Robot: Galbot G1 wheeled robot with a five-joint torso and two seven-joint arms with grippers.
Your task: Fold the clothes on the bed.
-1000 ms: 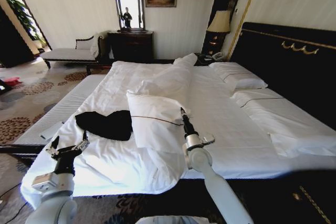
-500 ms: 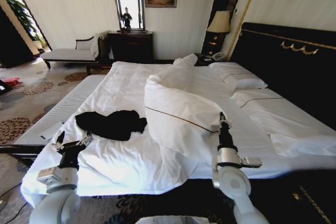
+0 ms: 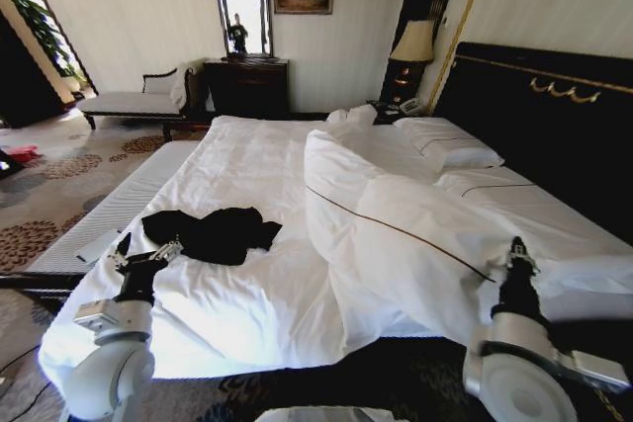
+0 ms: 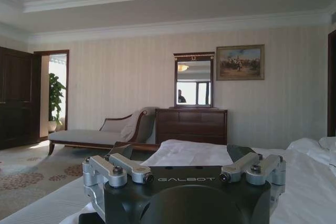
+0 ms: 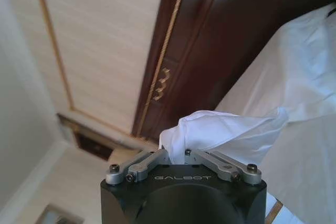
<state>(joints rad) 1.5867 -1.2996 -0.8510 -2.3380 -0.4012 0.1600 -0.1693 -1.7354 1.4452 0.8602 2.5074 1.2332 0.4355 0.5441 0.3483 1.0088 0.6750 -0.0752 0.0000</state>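
Clearing the duvet [image 3: 396, 234] off the work area is the step in hand, as I read it — my right gripper [image 3: 515, 256] sits at the near right of the bed [image 3: 237, 145], jaws pinched on a bunch of white duvet fabric, with a big fold heaped toward the headboard side. The black T-shirt [image 3: 210, 232] lies crumpled on the flat part of the duvet at the near left, just beyond my left gripper [image 3: 146, 256], which hovers with jaws apart, holding nothing. Next I judge the duvet wants letting go — then the shirt needs spreading flat.
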